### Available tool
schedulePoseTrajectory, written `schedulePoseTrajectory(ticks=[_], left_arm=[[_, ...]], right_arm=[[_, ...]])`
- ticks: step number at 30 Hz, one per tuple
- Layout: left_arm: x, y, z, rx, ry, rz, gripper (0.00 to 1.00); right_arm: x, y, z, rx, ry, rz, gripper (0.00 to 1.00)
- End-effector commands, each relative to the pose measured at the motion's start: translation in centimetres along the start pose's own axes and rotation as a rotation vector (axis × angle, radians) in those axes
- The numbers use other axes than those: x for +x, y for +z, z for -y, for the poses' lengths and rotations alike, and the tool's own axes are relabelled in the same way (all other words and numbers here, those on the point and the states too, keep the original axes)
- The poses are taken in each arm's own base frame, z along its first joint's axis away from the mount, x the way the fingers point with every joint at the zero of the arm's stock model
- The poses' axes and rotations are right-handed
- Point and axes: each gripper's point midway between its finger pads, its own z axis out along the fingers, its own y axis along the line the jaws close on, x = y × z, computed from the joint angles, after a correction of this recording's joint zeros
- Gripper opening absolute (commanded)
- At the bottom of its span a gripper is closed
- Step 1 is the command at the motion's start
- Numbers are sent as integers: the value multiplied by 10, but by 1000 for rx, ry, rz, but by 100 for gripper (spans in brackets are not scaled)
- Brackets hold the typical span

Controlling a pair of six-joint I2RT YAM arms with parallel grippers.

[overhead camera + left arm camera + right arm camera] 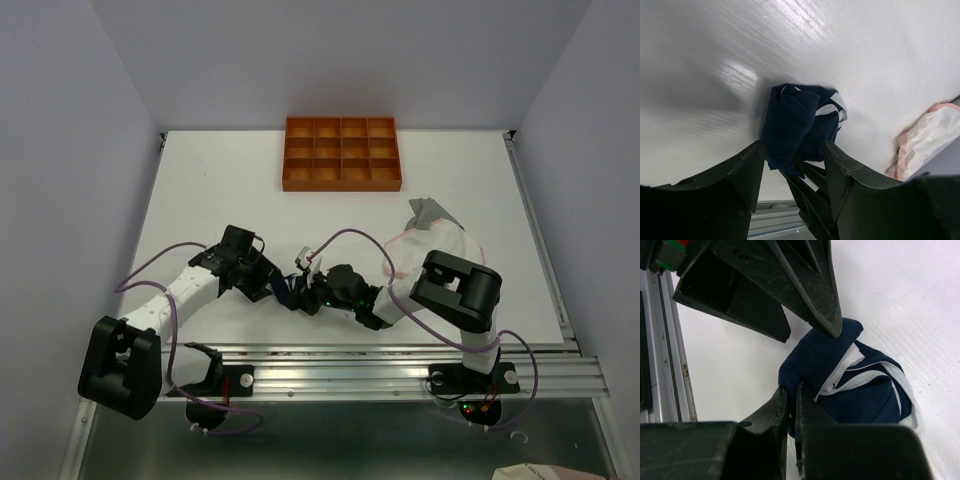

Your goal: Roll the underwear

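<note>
Three garments counted. One bunched navy-blue cloth underwear with white trim point(797, 120) lies near the front of your white tabletop point(220, 190). One pale pink-white garment point(440, 250) and one grey garment point(430, 211) touch at right. Your left gripper point(794, 150), fingers apart, straddles the navy piece; your right gripper point(790, 402) pinches its edge.

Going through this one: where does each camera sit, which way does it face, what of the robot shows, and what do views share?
Top external: above and behind the bases, looking down on the table and orange tray; left arm and right arm show.
Left wrist: on the left arm, facing the navy underwear between the open left gripper's fingers.
Right wrist: on the right arm, facing the table; the right gripper is shut on the navy underwear.
Shared: both wrist views show the navy underwear and the other arm's fingers.
</note>
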Motion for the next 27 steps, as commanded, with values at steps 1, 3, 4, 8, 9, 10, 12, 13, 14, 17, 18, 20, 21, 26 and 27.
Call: schedulePoseTrajectory(ticks=[1, 3, 4, 8, 9, 10, 12, 13, 14, 17, 18, 20, 21, 26, 27], left_arm=[[8, 11, -18, -47, 28, -30, 61], [9, 13, -22, -54, 37, -33, 59], [10, 15, -24, -60, 43, -39, 59], [10, 19, -30, -79, 56, -34, 57], [9, 20, -27, -64, 62, -31, 57], [10, 23, -29, -69, 58, -34, 56], [12, 26, -27, -58, 67, -42, 54], [12, 27, -27, -61, 68, -44, 54], [14, 29, -28, -65, 76, -48, 51], [16, 33, -28, -66, 90, -49, 42], [17, 34, -28, -69, 91, -50, 39], [18, 35, -29, -74, 101, -52, 21], [17, 35, -29, -78, 98, -50, 7], [9, 28, -32, -107, 80, 10, 0], [9, 28, -32, -107, 74, 15, 0]], right_arm=[[11, -3, -3, -22, -10, -18, 2], [10, -2, -4, -27, -10, -18, 2], [10, -2, -4, -27, -10, -18, 2], [10, -1, -5, -37, -15, -17, 2], [11, -1, -6, -44, -15, -21, 2], [10, -1, -7, -49, -15, -20, 2], [11, -1, -8, -56, -18, -24, 3], [10, -1, -9, -62, -20, -20, 3], [11, -2, -10, -67, -21, -23, 4], [8, -2, -13, -83, -29, -11, 5], [8, -2, -13, -82, -29, -10, 5], [6, -1, -12, -79, -32, -9, 6], [6, -1, -12, -78, -34, -7, 7], [-11, 0, -14, -102, -85, 24, 43], [-24, -1, -15, -110, -88, 49, 48]])
